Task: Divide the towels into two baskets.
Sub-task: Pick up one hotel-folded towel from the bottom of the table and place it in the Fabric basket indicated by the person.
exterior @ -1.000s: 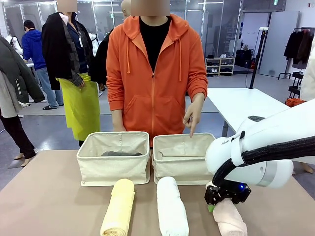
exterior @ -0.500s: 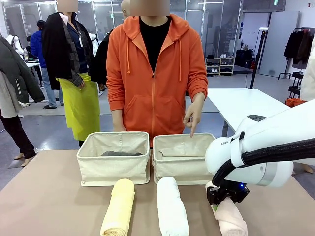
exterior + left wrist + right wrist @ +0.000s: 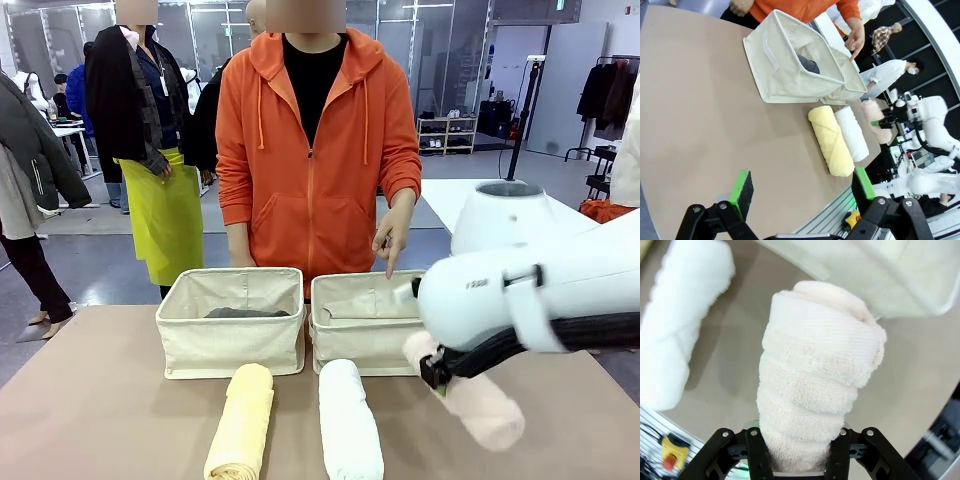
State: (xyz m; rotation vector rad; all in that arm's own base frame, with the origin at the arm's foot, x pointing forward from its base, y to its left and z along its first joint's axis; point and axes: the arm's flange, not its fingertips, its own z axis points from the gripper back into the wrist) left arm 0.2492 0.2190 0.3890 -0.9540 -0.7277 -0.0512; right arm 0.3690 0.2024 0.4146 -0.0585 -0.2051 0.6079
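Pink towel (image 3: 815, 370) within right claw (image 3: 799, 452) (tilted)

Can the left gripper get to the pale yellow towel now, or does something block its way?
Probably yes. The left gripper is open above bare table, and the pale yellow towel lies free ahead of it, with the white towel close beside that roll.
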